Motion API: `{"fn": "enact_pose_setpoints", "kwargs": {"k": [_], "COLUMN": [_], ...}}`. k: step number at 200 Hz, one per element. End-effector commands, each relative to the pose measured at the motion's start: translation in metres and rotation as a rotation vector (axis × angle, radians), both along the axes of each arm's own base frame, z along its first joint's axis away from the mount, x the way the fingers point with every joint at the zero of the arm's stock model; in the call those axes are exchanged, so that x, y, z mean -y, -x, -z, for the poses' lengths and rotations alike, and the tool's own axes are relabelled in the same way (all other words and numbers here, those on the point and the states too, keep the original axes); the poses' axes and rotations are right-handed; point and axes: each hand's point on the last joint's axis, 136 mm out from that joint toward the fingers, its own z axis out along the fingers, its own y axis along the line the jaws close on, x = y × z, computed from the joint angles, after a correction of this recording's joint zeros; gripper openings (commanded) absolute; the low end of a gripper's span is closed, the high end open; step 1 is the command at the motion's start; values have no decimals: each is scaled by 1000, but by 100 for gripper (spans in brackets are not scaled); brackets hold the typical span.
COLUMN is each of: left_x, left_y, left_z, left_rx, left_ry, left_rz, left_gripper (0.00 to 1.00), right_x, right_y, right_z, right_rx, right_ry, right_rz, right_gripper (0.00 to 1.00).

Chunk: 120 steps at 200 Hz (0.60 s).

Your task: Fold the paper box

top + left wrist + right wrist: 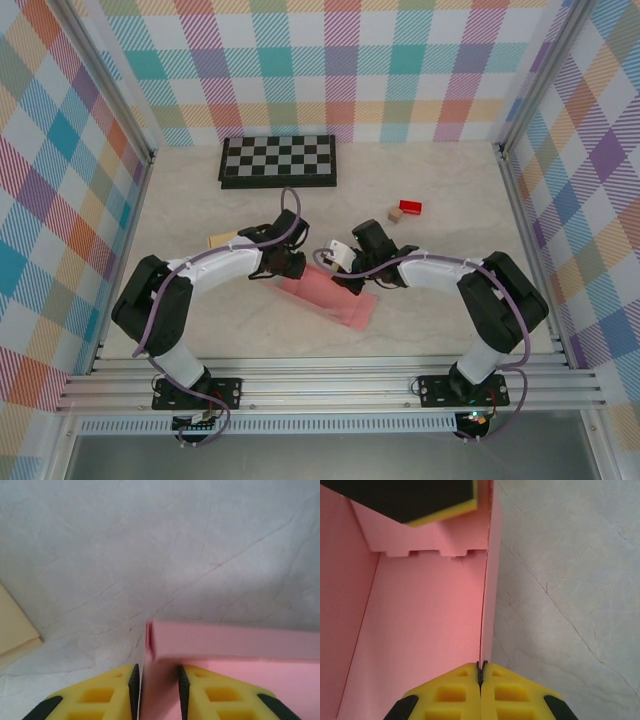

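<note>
The pink paper box (335, 300) lies partly folded in the middle of the table, between both arms. My left gripper (288, 264) is at its far left end, and in the left wrist view the jaws (159, 687) are partly open at a folded corner of the pink box (235, 645). My right gripper (347, 277) is at the box's far edge. In the right wrist view it (481, 672) is shut on the thin upright side wall of the box (420, 620). A finger of the left gripper (420, 500) reaches in at the top.
A folded chessboard (278, 160) lies at the back. A red block (410, 207) and a tan block (395, 214) sit right of centre. A cream card (222, 240) lies by the left arm, and the cream card (12, 625) also shows at the left edge of the left wrist view.
</note>
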Motion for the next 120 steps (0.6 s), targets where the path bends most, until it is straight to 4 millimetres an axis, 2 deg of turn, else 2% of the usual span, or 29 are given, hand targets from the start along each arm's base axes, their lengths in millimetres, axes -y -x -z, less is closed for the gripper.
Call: {"fn": "enact_pose_setpoints", "kwargs": {"k": [1, 38, 73, 80, 90, 97, 120], "left_x": [12, -1, -18, -19, -19, -18, -11], "left_y": [-6, 6, 21, 23, 26, 27, 24], "left_z": [1, 29, 40, 41, 43, 44, 40], "left_rx": [-4, -104, -184, -193, -203, -203, -186], "left_ry": [77, -21, -126, -130, -130, -126, -97], "left_rz": [-27, -49, -56, -56, -56, -58, -62], "left_gripper": [34, 34, 34, 28, 9, 1, 0], "right_x": [-11, -11, -9, -9, -8, -7, -7], "right_y": [9, 10, 8, 7, 5, 3, -1], "right_z": [-3, -4, -3, -3, -3, -3, -7], "right_rx": [-14, -15, -13, -11, -4, -1, 9], "right_ry": [-42, -43, -31, -28, -25, -22, -32], "right_rz": [-38, -41, -21, -15, -2, 8, 33], "right_gripper": [2, 2, 2, 1, 0, 0, 0]}}
